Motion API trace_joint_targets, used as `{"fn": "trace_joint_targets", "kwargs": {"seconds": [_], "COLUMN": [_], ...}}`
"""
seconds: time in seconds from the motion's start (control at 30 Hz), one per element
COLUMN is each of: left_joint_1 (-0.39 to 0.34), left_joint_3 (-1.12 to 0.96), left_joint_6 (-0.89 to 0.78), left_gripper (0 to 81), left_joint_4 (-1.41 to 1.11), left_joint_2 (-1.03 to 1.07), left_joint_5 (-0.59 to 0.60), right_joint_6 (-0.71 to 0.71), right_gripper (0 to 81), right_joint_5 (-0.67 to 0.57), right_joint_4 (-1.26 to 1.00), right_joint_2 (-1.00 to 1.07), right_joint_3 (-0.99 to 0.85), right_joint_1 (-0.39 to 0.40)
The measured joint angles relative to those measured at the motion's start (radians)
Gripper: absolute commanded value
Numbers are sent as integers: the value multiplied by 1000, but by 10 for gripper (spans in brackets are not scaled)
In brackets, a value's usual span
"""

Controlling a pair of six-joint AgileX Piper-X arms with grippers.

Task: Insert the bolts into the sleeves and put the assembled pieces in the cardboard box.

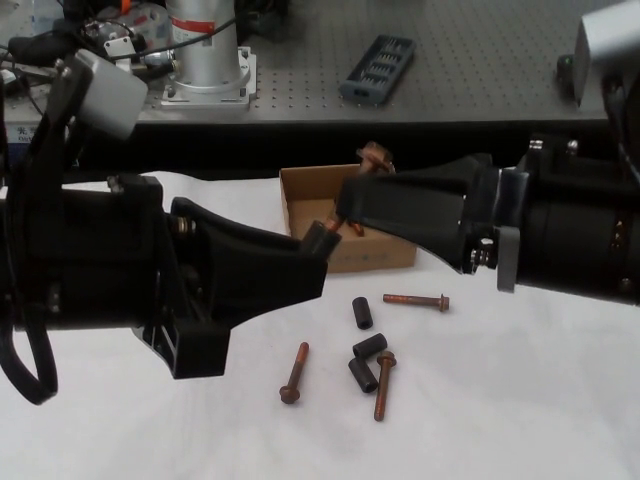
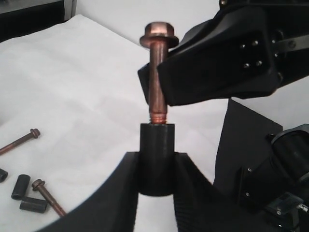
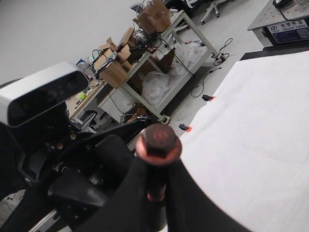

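So the bolt (image 2: pixel 157 72) is in my right gripper (image 2: pixel 160 89), fingers clamped on the shank just under the head. The sleeve (image 2: pixel 157 154) is pinched upright in my left gripper (image 2: pixel 157 166), fingers closed on its lower half. The left wrist view is the good one here: the bolt hangs head-up, in line with the sleeve, threaded tip right at the sleeve's mouth. Touching the rim or barely in, I honestly can't tell which.

The right wrist view looks straight down on the bolt's flanged head, so the shank mostly vanishes between my fingers and the sleeve is hidden behind them. What it does give is the left arm's camera (image 3: pixel 42 94) just beyond.

In the high view both grippers meet over the front of the cardboard box (image 1: pixel 300 190), which sits on the white cloth (image 1: pixel 520 400). The bolt head pokes up above the right fingers, but the sleeve is tough to make out there, just a dark bit between dark fingertips. Part of the box's inside is covered by my right gripper.

On my side of the box, the high view shows three loose bolts (image 1: pixel 415 300) lying flat and three loose sleeves (image 1: pixel 362 313) clustered among them. The left wrist view catches some of these at its edge, one sleeve cut off.
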Motion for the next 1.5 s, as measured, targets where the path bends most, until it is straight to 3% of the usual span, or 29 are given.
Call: {"fn": "trace_joint_targets", "kwargs": {"seconds": [0.6, 0.7, 0.8, 0.83, 0.97, 1.5], "left_joint_1": [0, 0, 0, 0, 0, 0], "left_joint_3": [14, 14, 14, 14, 14, 14], "left_joint_6": [-23, -30, -32, -34, -38, -10], "left_gripper": [6, 6, 6, 6, 6, 6], "left_joint_4": [-4, -4, -5, -7, -41, -58], "left_joint_2": [0, 0, 0, 0, 0, 0], "left_joint_5": [35, 35, 35, 35, 35, 15], "right_joint_6": [-44, -44, -44, -38, -26, -21], "right_gripper": [4, 118, 359, 405, 368, 367], "right_joint_5": [112, 120, 125, 121, 139, 129], "right_joint_4": [75, 75, 80, 91, 94, 131], "right_joint_2": [0, 0, 0, 0, 0, -58], "right_joint_3": [-11, -13, -13, -13, -13, -6], "right_joint_1": [89, 93, 97, 101, 106, 105]}}
